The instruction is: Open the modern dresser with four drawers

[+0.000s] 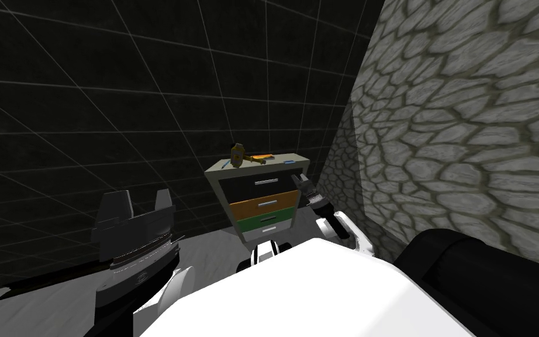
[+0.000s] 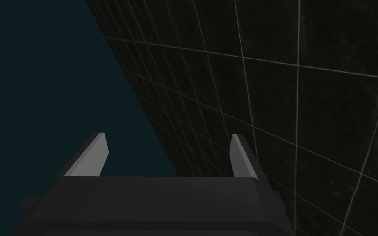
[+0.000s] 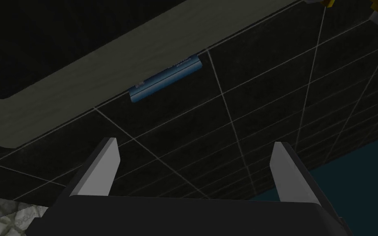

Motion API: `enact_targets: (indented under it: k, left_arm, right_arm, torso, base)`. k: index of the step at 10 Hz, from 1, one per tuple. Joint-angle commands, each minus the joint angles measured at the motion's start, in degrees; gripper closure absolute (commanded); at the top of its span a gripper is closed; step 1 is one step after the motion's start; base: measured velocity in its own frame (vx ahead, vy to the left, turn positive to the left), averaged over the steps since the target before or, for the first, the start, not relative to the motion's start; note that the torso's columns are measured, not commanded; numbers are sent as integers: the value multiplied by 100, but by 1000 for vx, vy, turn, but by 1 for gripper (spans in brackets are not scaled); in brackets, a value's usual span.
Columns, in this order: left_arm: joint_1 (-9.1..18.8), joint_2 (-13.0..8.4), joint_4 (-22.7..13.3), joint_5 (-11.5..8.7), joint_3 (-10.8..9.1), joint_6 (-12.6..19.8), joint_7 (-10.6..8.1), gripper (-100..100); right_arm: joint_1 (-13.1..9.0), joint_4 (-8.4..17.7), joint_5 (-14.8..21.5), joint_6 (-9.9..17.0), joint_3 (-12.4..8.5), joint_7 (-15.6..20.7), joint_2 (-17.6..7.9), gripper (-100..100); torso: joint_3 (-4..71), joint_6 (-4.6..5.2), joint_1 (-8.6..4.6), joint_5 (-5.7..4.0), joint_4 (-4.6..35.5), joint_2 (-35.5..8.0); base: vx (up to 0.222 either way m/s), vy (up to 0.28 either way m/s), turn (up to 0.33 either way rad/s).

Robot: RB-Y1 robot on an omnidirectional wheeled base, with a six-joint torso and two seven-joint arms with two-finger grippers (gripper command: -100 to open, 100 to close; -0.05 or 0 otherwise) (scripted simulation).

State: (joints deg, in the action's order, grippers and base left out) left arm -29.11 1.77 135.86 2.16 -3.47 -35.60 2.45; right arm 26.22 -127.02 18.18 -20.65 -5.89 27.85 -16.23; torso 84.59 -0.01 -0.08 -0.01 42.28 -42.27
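From my seat the dresser (image 1: 259, 196) stood at twelve o'clock, against the dark tiled wall (image 1: 116, 88), with the stone wall (image 1: 467, 117) running along at two o'clock. Its four drawer fronts ran black, orange, green and white from the top down, each with a pale bar handle, and all sat flush. The right gripper (image 1: 299, 179) hovered at the three o'clock end of the top drawer (image 1: 259, 183), near the upper corner, its blades apart and clamping nothing. Its wrist camera looked past the dresser's pale top edge at a blue strip (image 3: 165, 78) lying there. A yellow-brown object (image 1: 238, 155) stood on the top at eleven o'clock. The left gripper (image 1: 140, 205) hung at nine o'clock, well apart from the dresser, blades spread.
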Motion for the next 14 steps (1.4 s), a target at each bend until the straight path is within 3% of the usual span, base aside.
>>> enact_targets:
  k: [1,5,10,14]
  left_arm:
    - [0,0,0,0,0,0,0,0]
    - [0,0,0,0,0,0,0,0]
    - [0,1,0,0,1,0,0,0]
    - [0,0,0,0,0,0,0,0]
  right_arm:
    - [-36,119,456,165,-141,391,-173,-100]
    - [-64,233,950,308,-265,744,-334,-100]
    - [-188,600,1856,665,-504,1579,-712,-100]
    - [-293,870,2361,879,-602,2100,-872,-100]
  torso:
    - [-4,1,8,1,2,-5]
    - [2,1,14,2,-1,4]
    - [4,0,24,7,-2,7]
    - [0,1,4,-1,0,1]
  base:
    - [-7,171,-68]
    - [5,136,-43]
    - [-1,179,-29]
    - [8,141,5]
